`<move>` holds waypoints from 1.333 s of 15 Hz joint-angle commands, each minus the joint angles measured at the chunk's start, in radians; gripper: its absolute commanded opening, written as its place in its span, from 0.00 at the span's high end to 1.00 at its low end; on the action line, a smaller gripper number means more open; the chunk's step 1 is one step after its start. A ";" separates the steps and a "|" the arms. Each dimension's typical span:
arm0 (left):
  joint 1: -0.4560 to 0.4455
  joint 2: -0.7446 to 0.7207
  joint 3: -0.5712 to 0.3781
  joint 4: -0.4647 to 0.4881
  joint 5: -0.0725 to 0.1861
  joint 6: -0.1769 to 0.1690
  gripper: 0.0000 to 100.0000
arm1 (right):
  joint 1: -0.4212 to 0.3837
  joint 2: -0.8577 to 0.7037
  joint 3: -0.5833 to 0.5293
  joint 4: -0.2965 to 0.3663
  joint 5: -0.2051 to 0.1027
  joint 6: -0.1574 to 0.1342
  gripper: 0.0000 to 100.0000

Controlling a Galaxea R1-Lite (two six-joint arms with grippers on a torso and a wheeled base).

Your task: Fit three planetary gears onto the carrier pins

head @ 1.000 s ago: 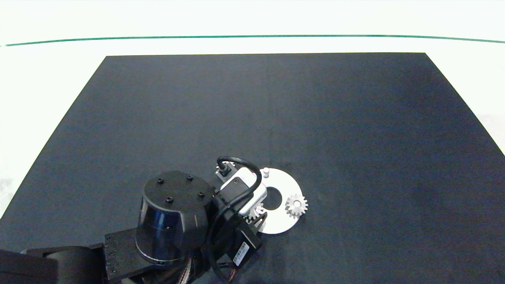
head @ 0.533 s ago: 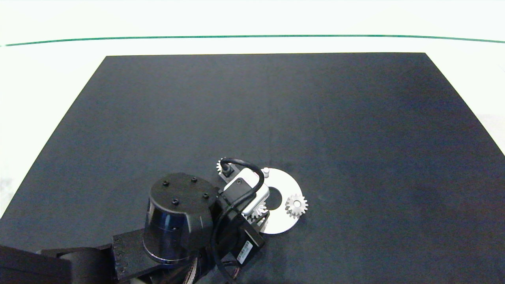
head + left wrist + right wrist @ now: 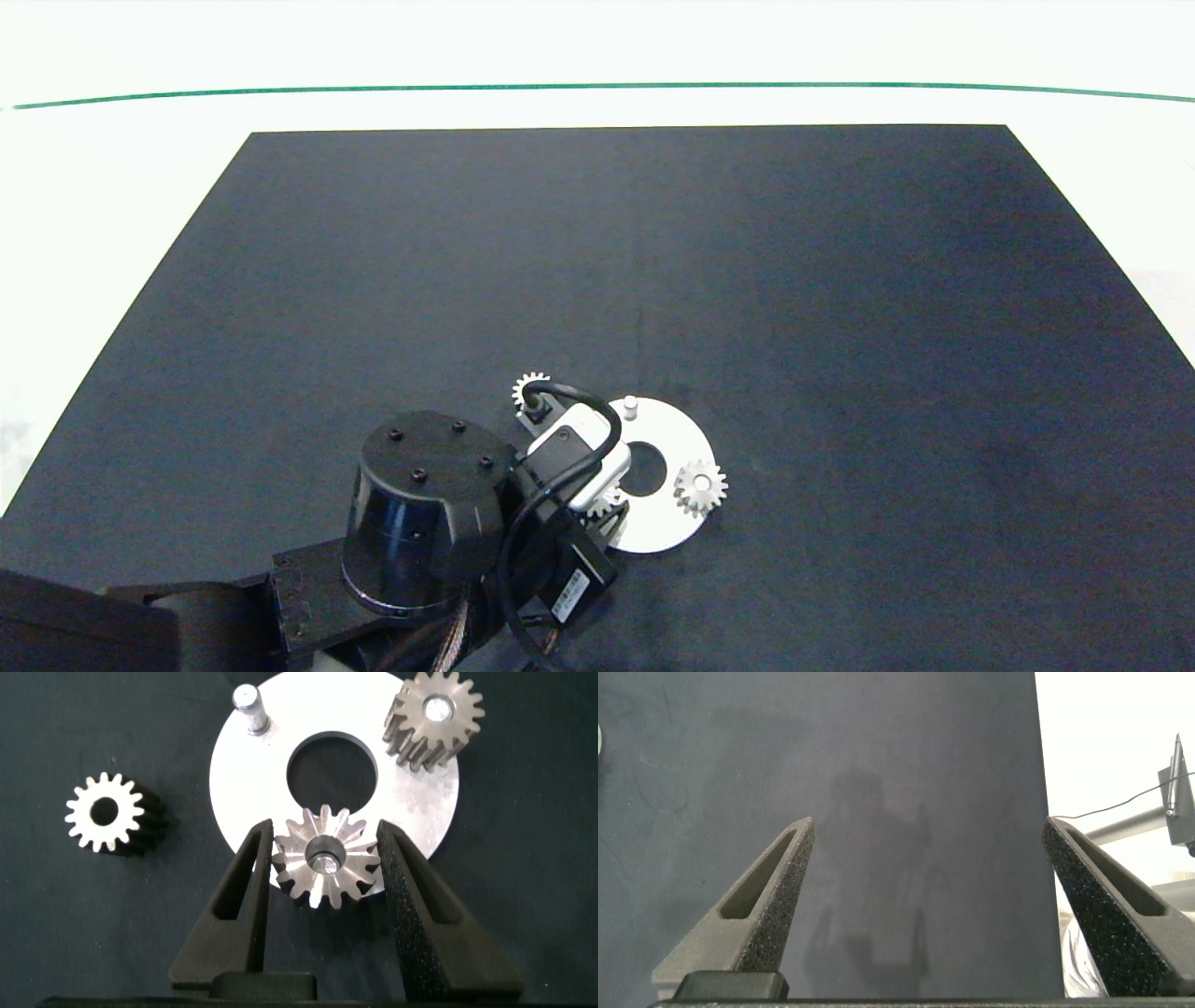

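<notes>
- Black matting covers the worktop (image 3: pixel 840 280), with a pale surface showing around its edges.
- Furthest left, one loose gear (image 3: pixel 105 813) is seen lying flat on the mat, just beside the white disc (image 3: pixel 425 812) but apart from it; in the head view it is partly hidden behind the wrist cable (image 3: pixel 530 385).
- Next, the left hand (image 3: pixel 325 859) is positioned over the near-left part of the disc, its arm entering from the lower left of the head view.
- A second gear (image 3: pixel 325 857) is held between the two fingers (image 3: pixel 245 882) of that hand, which are closed to the gear's width and touch its teeth on both sides. A pin tip is visible in the gear's centre hole; how far the gear is seated cannot be told.
- One bare pin (image 3: pixel 630 404) is seen standing upright at the far edge of the disc, with nothing on it.
- At the right side of the disc, a third gear (image 3: pixel 700 486) is seated on its pin, whose end shows in the centre hole.
- The right hand (image 3: pixel 929 859) is spread wide with nothing between its fingers, held above bare mat near the worktop's edge; it is not seen in the head view.
</notes>
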 commanded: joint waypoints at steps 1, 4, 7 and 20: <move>0.004 -0.006 0.004 -0.007 0.002 0.002 0.93 | 0.000 0.004 -0.001 0.001 -0.003 -0.002 0.00; 0.004 -0.008 0.012 -0.011 0.002 0.002 0.93 | 0.000 0.005 -0.006 0.002 -0.003 -0.002 0.00; 0.003 -0.011 0.021 -0.016 0.001 -0.002 0.93 | 0.000 0.010 -0.014 0.002 -0.003 -0.002 0.00; -0.006 -0.060 -0.009 0.013 0.001 0.005 0.00 | 0.000 0.013 -0.021 0.002 -0.003 -0.002 0.00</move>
